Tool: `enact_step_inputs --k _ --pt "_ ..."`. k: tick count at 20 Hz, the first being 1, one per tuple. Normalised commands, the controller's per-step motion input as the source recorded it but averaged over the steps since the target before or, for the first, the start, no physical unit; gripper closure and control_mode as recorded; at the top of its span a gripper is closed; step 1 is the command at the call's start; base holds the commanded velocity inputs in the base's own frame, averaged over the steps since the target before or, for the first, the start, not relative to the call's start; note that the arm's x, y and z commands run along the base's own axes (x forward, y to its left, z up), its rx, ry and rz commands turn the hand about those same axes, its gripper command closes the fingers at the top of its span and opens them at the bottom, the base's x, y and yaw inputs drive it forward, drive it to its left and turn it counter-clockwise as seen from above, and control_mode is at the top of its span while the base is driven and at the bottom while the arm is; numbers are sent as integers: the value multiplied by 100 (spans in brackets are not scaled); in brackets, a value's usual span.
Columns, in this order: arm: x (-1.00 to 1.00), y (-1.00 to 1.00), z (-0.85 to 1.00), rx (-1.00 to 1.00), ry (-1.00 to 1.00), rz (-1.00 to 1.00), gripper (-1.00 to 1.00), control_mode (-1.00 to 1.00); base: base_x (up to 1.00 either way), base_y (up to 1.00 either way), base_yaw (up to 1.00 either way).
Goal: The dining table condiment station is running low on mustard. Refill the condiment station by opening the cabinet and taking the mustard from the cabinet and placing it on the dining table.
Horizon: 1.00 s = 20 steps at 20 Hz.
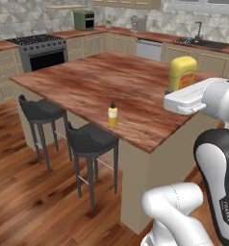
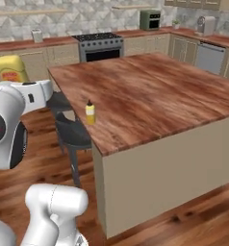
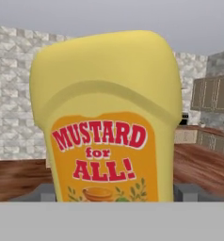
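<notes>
- While the two black stools stand at the dining table, a small yellow bottle sits near its edge.
- The gripper clasps the mustard upright, raised short of the table.

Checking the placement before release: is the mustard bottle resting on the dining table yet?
Not yet. In the right base view the white hand holds the mustard up short of the dining table.

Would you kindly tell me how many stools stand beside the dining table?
2: one stool near the table's far corner, another stool nearer the robot, by the small yellow bottle. Others may be hidden behind the table.
</notes>
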Motion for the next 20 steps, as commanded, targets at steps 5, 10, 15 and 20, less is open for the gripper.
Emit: enact_step_inputs --k 5,10,15,20 --pt "0 0 0 0 0 0 100 100 72 98 -21" --pt "0 0 0 0 0 0 100 100 53 81 -36" --pt "0 0 0 0 0 0 100 100 10 71 -59" --pt "0 0 0 0 0 0 100 100 0 86 -66"
